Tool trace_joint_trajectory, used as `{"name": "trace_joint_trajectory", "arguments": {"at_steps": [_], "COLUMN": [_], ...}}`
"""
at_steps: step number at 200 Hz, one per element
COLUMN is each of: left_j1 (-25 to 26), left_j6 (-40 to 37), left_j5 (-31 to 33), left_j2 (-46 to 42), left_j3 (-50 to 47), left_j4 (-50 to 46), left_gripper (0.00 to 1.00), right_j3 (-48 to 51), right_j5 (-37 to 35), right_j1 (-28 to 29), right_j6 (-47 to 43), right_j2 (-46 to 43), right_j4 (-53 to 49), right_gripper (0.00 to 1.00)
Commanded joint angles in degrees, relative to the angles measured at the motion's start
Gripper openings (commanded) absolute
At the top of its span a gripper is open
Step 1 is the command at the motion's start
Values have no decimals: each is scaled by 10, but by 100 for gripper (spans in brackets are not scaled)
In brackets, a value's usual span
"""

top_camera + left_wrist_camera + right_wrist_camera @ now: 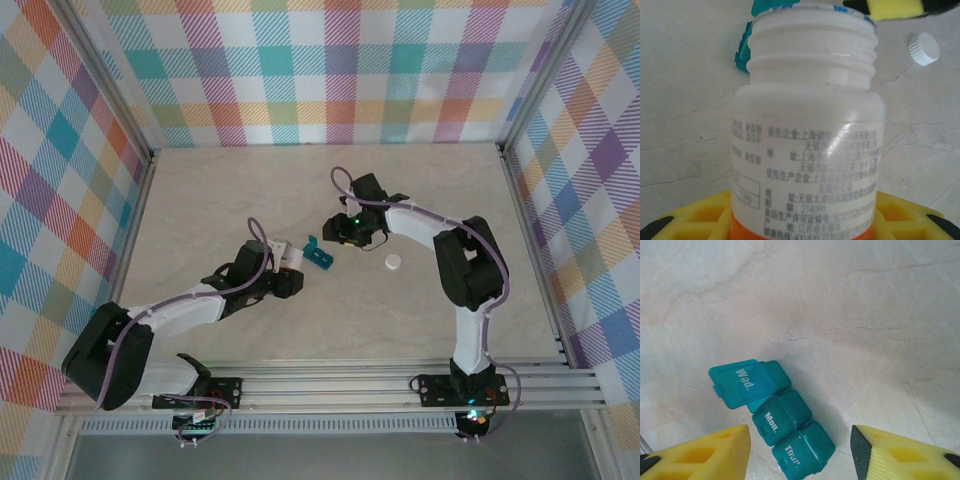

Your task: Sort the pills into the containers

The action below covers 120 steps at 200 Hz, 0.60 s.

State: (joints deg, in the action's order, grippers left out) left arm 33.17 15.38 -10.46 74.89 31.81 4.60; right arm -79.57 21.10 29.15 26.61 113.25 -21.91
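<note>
Left gripper [287, 263] was clamped on the white bottle [805, 150], yellow fingers [690, 220] pressed to either side of its lower body just above the orange band. The bottle's cap was off and its threaded neck was bare. The neck pointed away from my wrist toward the containers [743, 50], whose teal edge showed just past the bottle's shoulder.

From above, the containers [318, 256] lay near the middle of the table [200, 200], between my two grippers and just beside the bottle's mouth.

Right gripper [340, 234] hung over the strip with its jaws spread wide and nothing between them. Through the right wrist camera, one yellow finger [700, 455] stood on each side of the strip.

On the strip, the "Wed." lid [742, 382] was flipped up. The "Mon." [781, 417] and "Thur" [802, 450] compartments were closed.

The white cap [393, 262] lay on the table to the right of the strip, well apart from it, ribbed side showing.
</note>
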Motion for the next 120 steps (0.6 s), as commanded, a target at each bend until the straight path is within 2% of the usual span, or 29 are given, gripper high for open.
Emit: {"name": "trace_joint_trajectory", "arguments": {"at_steps": [1, 61, 120], "left_j1": [-6, -6, -8], "left_j6": [-10, -18, -33], "left_j5": [-13, -24, -36], "left_j2": [12, 60, 87], "left_j3": [30, 61, 104], "left_j4": [5, -6, -73], "left_gripper": [0, 0, 0], "right_j3": [24, 55, 53], "right_j5": [-10, -4, -8], "right_j1": [-3, -1, 0], "right_j6": [-13, -29, -56], "right_j2": [-27, -41, -46], "right_j4": [-4, 8, -5], "right_gripper": [62, 68, 72]}}
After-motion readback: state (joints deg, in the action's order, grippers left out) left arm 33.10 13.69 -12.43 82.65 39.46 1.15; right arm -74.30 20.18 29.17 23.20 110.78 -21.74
